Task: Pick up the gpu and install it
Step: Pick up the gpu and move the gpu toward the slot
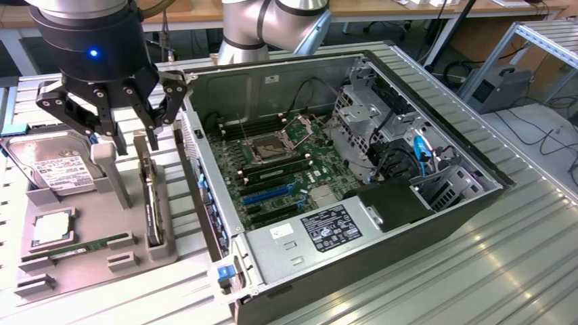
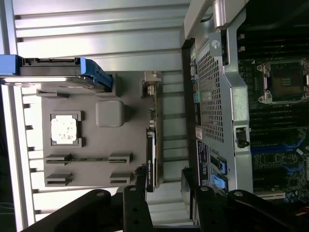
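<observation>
The gpu (image 1: 153,203) stands on its long edge in a slot of the grey holder tray (image 1: 95,217), in the lower left of the exterior view, just beside the open computer case (image 1: 407,244). The gripper (image 1: 126,132) hangs above it in the upper left of that frame, its fingers partly open with nothing between them.

By its look the card should be light and stiff, but fragile: a thin board whose components and contact edge would suffer from pinching or scraping. The sensible hold is probably across its thin faces along the exposed upper edge, near the middle so it does not tip, and clear of the edge seated in the slot (that side has to meet the motherboard (image 1: 280,176)). The black face may be smooth, so a firm, square grip seems wise.

As for writing, the hard drive (image 1: 59,169) carries a white printed label and the power supply sticker (image 1: 329,228) has white text on black, but neither can be read; no brand is legible on the card
</observation>
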Tool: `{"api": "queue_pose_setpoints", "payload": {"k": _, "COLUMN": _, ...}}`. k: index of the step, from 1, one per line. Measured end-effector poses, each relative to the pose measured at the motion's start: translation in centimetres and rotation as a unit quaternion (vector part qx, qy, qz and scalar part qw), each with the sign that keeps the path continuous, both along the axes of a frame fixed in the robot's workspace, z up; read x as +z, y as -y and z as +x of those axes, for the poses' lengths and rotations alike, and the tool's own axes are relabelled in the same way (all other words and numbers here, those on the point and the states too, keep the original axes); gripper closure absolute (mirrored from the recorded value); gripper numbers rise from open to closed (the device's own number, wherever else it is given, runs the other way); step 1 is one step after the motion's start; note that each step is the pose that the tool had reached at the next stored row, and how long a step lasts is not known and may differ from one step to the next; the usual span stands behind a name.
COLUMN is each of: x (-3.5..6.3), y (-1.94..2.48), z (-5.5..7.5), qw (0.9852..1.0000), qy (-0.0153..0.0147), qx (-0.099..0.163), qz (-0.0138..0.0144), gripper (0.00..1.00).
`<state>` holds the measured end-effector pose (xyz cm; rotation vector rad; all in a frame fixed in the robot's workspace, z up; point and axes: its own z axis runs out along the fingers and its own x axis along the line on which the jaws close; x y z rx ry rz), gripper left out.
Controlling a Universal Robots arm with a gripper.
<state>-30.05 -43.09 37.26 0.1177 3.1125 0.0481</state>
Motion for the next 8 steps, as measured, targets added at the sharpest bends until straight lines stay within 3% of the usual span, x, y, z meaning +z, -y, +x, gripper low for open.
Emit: {"api": "queue_pose_setpoints", "payload": {"k": 8, "x": -0.26, "y": 0.00, "z": 0.00, "qw": 1.0000, "qy": 0.0000, "qx": 0.000, "qz": -0.0005, "gripper": 0.58}}
